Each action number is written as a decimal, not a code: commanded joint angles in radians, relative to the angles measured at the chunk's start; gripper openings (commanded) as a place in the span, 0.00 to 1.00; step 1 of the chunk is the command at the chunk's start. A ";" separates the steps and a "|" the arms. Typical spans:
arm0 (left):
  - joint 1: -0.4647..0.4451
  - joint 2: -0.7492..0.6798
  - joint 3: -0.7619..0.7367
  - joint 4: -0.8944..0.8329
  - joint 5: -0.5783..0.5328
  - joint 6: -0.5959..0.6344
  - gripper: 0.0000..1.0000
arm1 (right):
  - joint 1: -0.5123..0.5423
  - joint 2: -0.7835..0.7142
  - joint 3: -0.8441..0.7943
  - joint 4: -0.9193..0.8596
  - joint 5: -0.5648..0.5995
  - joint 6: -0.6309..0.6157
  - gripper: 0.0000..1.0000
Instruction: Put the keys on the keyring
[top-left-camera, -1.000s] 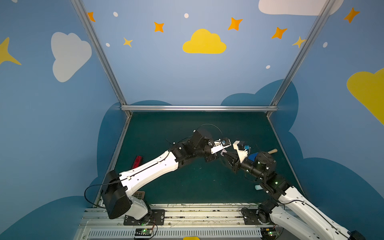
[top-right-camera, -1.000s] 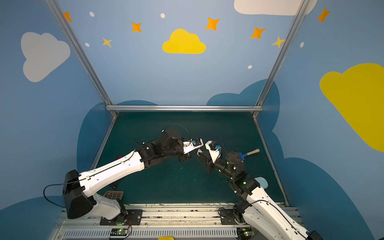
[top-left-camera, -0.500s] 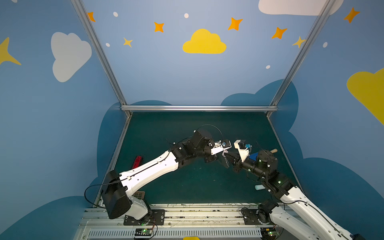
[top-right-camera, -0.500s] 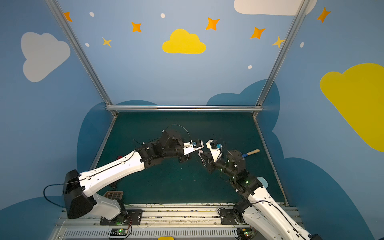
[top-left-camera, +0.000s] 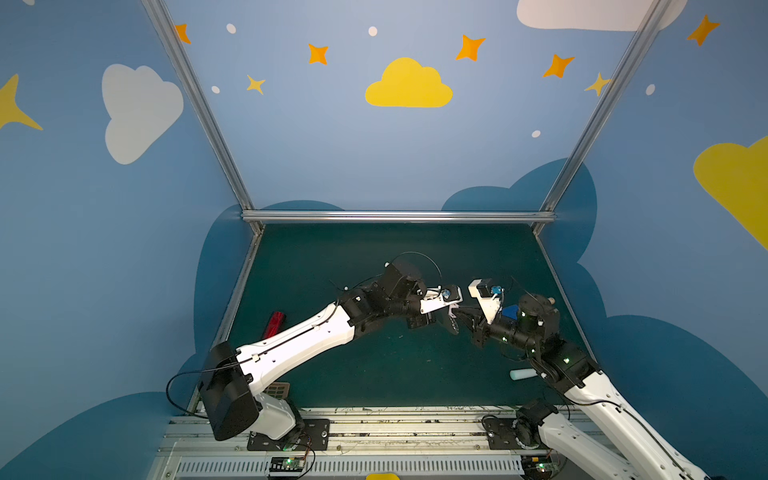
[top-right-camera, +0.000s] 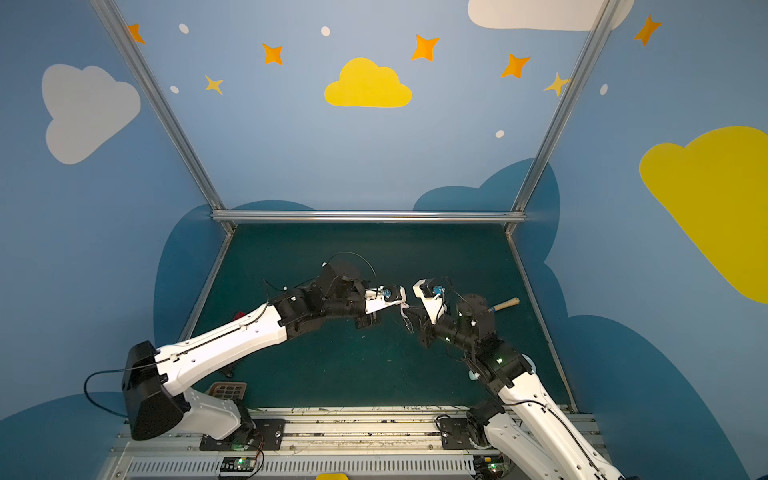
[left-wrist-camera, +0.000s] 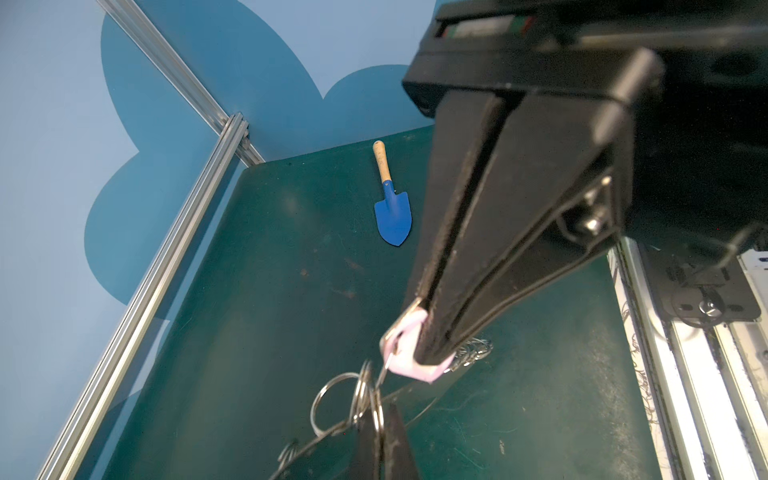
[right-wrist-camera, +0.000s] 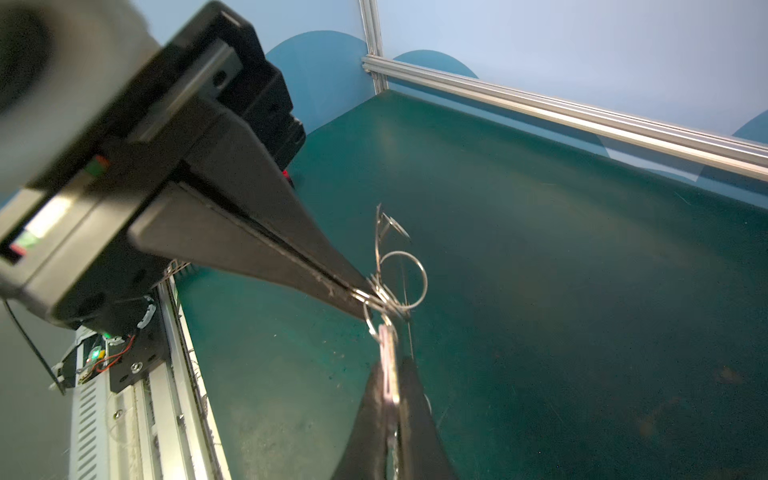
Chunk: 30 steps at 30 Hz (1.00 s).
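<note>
Above the middle of the table (top-left-camera: 374, 374), the right end effector is clamped shut on the pale head of the key (left-wrist-camera: 405, 345), whose metal end meets the keyring (left-wrist-camera: 365, 395) pinched in the closed left end effector.

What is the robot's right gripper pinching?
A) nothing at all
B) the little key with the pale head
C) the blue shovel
B: in the left wrist view the right gripper is shut on the pale head of the key; the blue shovel lies apart.
</note>
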 joint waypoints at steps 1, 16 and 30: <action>0.024 -0.045 -0.024 -0.047 0.001 0.022 0.04 | -0.036 0.013 0.048 -0.059 0.009 -0.029 0.00; 0.042 -0.086 -0.076 -0.015 0.113 0.058 0.04 | -0.079 0.078 0.126 -0.211 -0.047 -0.186 0.00; 0.062 -0.096 -0.107 0.091 0.202 -0.034 0.04 | -0.079 0.049 -0.017 0.013 -0.087 -0.172 0.00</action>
